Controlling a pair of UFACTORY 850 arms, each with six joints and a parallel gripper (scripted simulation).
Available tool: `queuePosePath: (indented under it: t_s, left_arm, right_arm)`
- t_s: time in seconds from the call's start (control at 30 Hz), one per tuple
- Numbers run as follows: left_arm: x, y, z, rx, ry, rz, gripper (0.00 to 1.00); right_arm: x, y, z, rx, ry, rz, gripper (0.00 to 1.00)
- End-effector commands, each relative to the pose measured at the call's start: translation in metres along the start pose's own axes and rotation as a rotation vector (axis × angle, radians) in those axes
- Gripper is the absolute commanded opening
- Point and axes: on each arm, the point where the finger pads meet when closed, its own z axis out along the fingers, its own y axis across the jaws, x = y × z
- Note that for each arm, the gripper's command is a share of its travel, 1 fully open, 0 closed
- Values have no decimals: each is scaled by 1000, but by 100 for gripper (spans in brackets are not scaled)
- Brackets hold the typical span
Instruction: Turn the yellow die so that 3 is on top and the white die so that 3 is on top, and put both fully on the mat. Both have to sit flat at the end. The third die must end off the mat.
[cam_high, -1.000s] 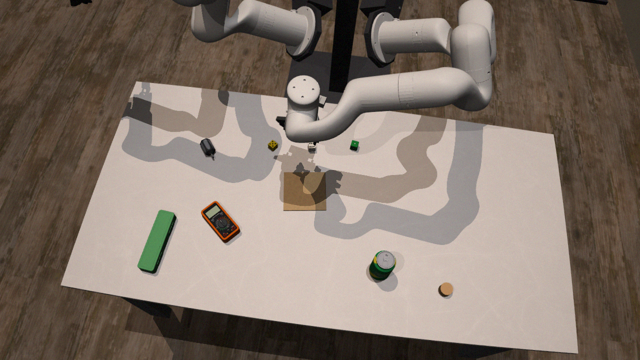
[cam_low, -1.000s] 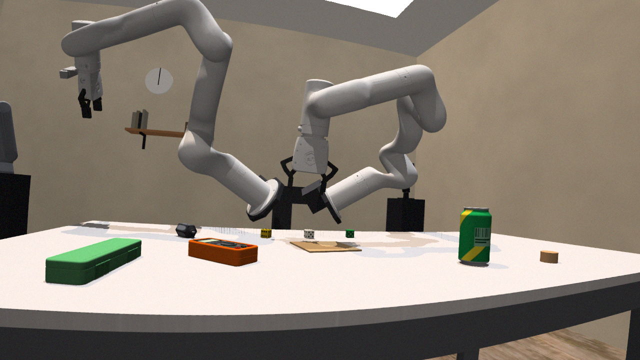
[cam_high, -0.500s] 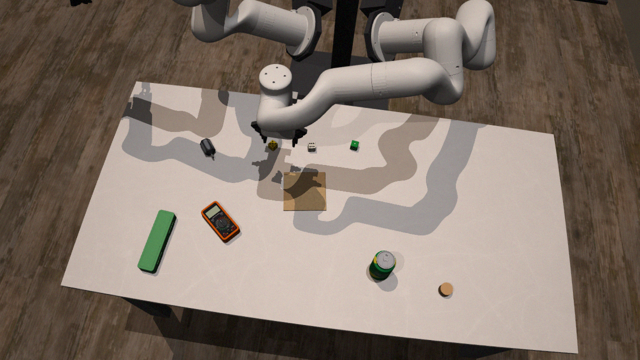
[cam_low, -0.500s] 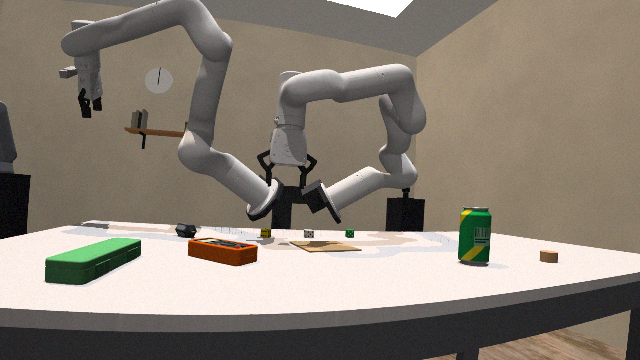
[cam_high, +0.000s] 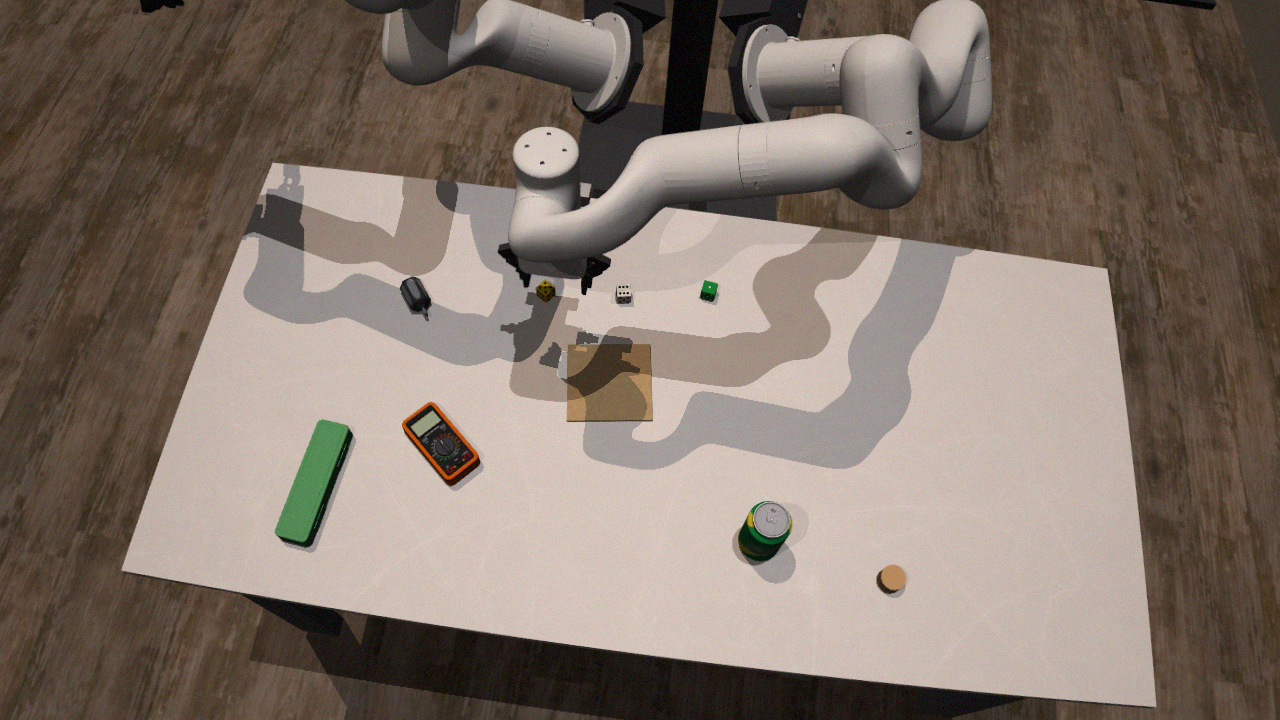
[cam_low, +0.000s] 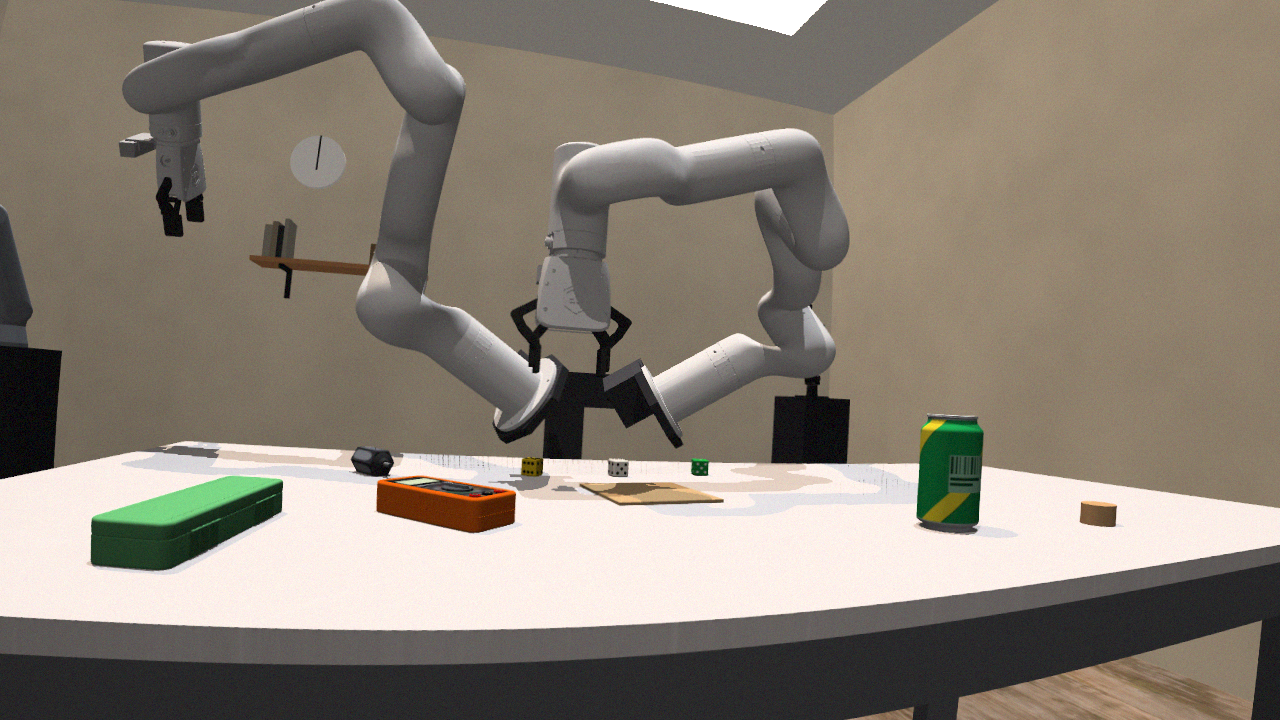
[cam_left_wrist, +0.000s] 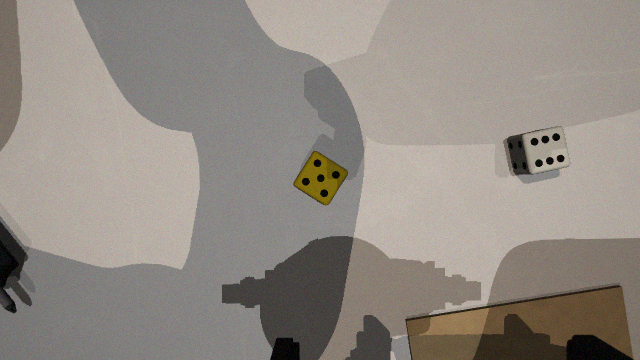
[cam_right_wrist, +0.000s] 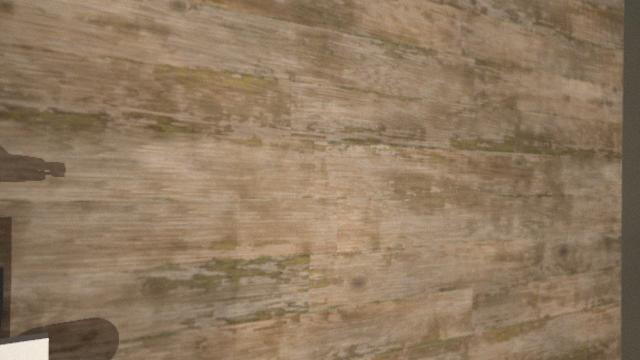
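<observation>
We have the left pincer (cam_high: 554, 284) (cam_low: 569, 368) (cam_left_wrist: 439, 350) wide apart with nothing between its fingers, hanging above the desk (cam_high: 680, 626) (cam_low: 626, 582) (cam_left_wrist: 100, 200) (cam_right_wrist: 22, 350) near the yellow die (cam_high: 546, 290) (cam_low: 532, 466) (cam_left_wrist: 320, 178). That die sits flat on the desk, off the mat (cam_high: 609, 407) (cam_low: 651, 493) (cam_left_wrist: 595, 310), and shows us a 5 on top, so it needs turning. Our white die (cam_high: 623, 293) (cam_low: 618, 467) (cam_left_wrist: 542, 151) also sits flat off the mat, with a 6 up, between the yellow one and the green die (cam_high: 708, 290) (cam_low: 699, 466). The green one has its single pip up and is off the mat, as we need it. Our right pincer (cam_low: 184, 223) is wide too, holding nothing, raised well apart from the dice; its wrist view gives us mostly wooden floor and a corner of the desk. Elsewhere on the desk we see a dark faceted object (cam_high: 415, 293) (cam_low: 372, 461) (cam_left_wrist: 10, 255), an orange multimeter (cam_high: 441, 443) (cam_low: 444, 504), a long green case (cam_high: 313, 481) (cam_low: 187, 523), an upright green-and-yellow can (cam_high: 765, 531) (cam_low: 950, 470) and a small tan disc (cam_high: 891, 578) (cam_low: 1098, 513).
</observation>
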Motion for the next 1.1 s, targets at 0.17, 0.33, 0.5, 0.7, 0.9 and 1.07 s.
queuePosePath:
  t_s: [0.17,0.33,0.5,0.7,0.9,1.07]
  left_arm:
    - [-1,0,16,1,-1,-1,100]
    - [-1,-1,53,1,-1,-1,100]
    - [-1,-1,76,1,-1,-1,100]
    - [-1,-1,102,1,-1,-1,100]
    - [-1,-1,103,1,-1,-1,100]
    - [-1,-1,103,1,-1,-1,100]
  right_arm:
    - [0,0,-1,0,2,0,100]
    - [0,0,-1,0,2,0,100]
    - [0,0,-1,0,2,0,100]
    - [0,0,-1,0,2,0,100]
    - [0,0,-1,0,2,0,100]
    - [0,0,-1,0,2,0,100]
